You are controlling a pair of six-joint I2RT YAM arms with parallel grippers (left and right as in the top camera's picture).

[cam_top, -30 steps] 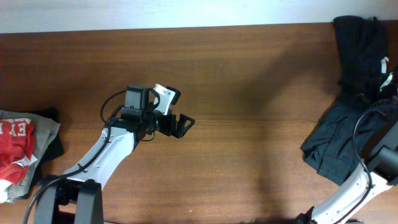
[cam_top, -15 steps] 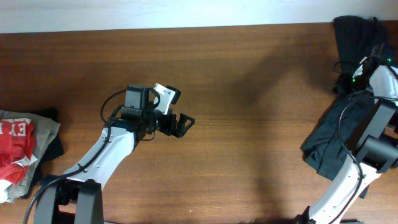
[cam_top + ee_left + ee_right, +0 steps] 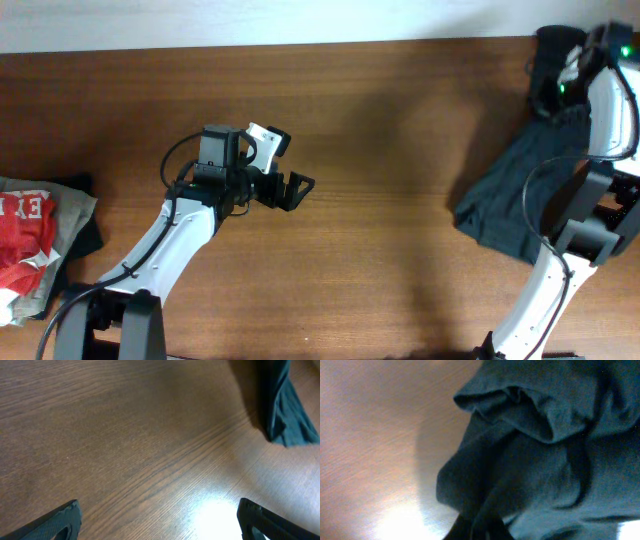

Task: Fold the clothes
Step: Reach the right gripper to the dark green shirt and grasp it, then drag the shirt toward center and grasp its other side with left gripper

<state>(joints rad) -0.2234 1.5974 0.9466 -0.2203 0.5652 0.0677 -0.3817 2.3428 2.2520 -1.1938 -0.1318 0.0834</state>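
The clothes, one dark blackish-green T-shirt point(image 3: 505, 200), lie bunched along the table's right side, running up to the far right corner. My right gripper point(image 3: 548, 72) is over that far end, shut on a fold of the shirt point(image 3: 530, 460). In the right wrist view the dark fingertips point(image 3: 480, 527) are pinched together with cloth gathered around them. My left gripper point(image 3: 297, 188) hovers open over bare wood left of centre, well away from the shirt. In the left wrist view its gripper point(image 3: 157, 522) holds nothing, and a corner of the shirt point(image 3: 282, 410) shows at the upper right.
A red garment with white letters point(image 3: 25, 235) lies on a grey-beige one point(image 3: 72, 212) at the table's left edge, with dark cloth beneath. The brown wooden table point(image 3: 380, 130) meets a pale wall at the back. The right arm's cables hang over the shirt.
My right gripper has shut on the shirt and moved toward the back of the table. The shirt's lower part has been drawn leftward. The left arm shifted slightly.
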